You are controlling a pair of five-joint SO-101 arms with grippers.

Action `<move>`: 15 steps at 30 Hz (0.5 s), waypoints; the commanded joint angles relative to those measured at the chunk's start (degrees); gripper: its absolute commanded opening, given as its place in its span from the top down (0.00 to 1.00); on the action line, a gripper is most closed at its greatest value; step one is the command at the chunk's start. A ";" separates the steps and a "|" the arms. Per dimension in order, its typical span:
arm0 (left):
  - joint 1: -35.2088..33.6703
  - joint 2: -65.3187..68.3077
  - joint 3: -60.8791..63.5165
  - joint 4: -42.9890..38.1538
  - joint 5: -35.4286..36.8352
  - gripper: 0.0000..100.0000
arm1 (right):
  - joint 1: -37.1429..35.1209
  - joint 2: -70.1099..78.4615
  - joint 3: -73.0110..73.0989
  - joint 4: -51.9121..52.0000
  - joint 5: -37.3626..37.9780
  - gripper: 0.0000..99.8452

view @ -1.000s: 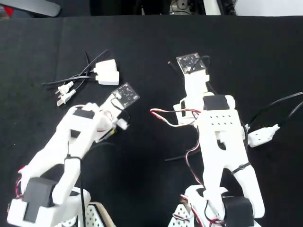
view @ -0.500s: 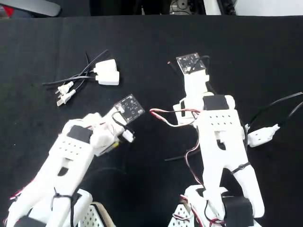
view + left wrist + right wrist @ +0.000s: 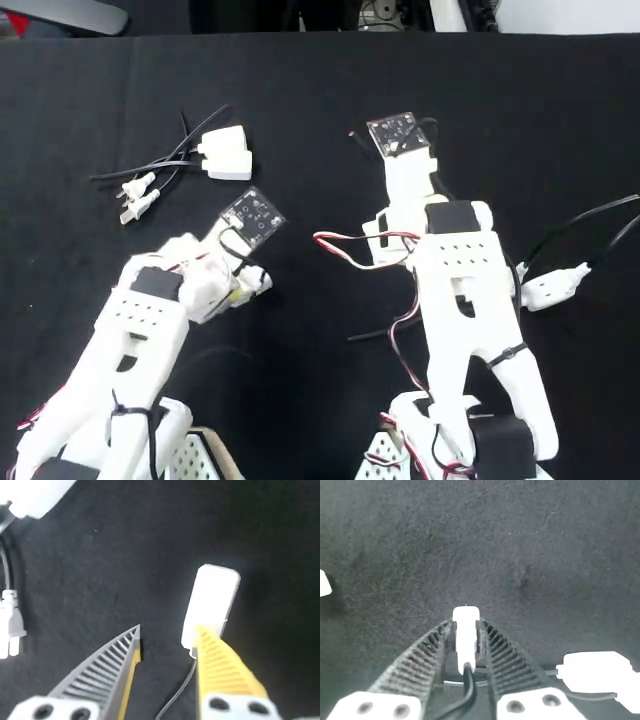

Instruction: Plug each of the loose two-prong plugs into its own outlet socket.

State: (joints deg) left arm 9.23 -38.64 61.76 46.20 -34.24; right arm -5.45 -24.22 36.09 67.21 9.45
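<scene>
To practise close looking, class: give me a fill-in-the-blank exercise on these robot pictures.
1. The right gripper is shut on a white ____ with a black cord.
2. The left gripper is ____.
3. In the high view, ____ loose plugs lie beside the outlet.
4. The table is ____.
Missing words: plug; open; two; black.
</scene>
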 commanded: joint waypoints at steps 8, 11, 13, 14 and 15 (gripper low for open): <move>5.41 -6.68 7.60 -4.66 4.31 0.85 | -0.88 0.04 -1.89 -0.18 0.53 0.99; 9.98 -7.30 12.79 -6.68 4.31 0.85 | -0.97 0.04 -1.80 -0.18 0.53 0.99; 11.82 -7.30 14.37 -6.86 4.31 0.85 | -0.97 0.04 -1.80 -0.18 0.53 0.99; 11.91 -7.38 14.37 -6.59 4.40 0.85 | -0.97 0.04 -1.80 -0.18 0.53 0.99; 11.91 -7.38 14.11 -5.98 4.40 0.85 | -0.97 0.04 -1.80 -0.18 0.53 0.99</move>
State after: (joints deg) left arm 20.04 -45.05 75.82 40.04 -30.64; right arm -5.45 -24.22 36.09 67.21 9.45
